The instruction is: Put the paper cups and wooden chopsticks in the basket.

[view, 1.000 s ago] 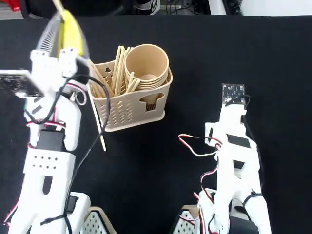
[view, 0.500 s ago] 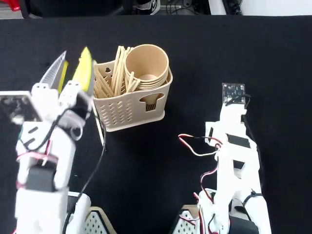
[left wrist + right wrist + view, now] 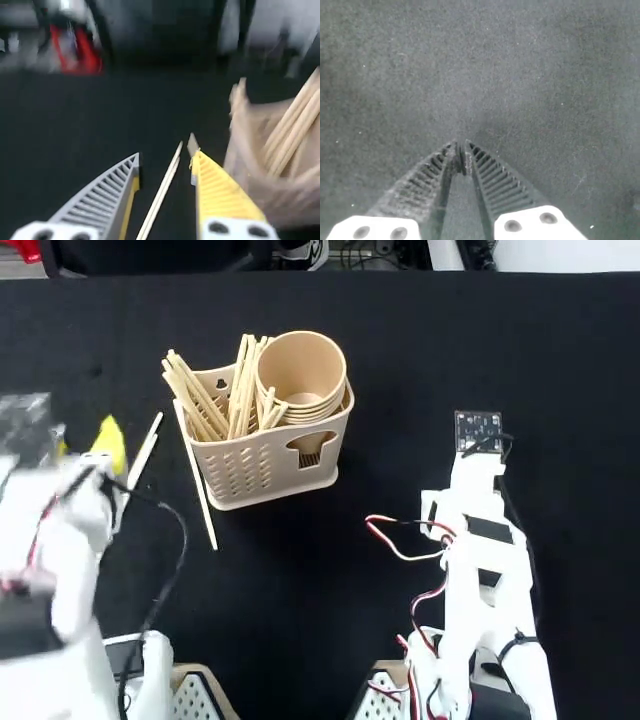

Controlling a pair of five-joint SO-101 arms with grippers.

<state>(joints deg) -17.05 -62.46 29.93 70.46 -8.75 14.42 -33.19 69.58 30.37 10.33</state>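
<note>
Left pincer [image 3: 165,152]: fingers spread, gripping nothing, high over the black cloth bench [image 3: 500,340].
Two loose wooden chopsticks [image 3: 161,192]: lie on the bench below those fingers.
Third loose wooden chopstick [image 3: 200,495]: outside, just beside the left wall of the beige slotted plastic basket [image 3: 270,460].
Basket: upright, holding a bundle of wooden chopsticks [image 3: 215,400] and stacked tan paper cups [image 3: 300,375].
Right pincer [image 3: 458,152]: fingers pressed together, empty, well apart from the basket.
</note>
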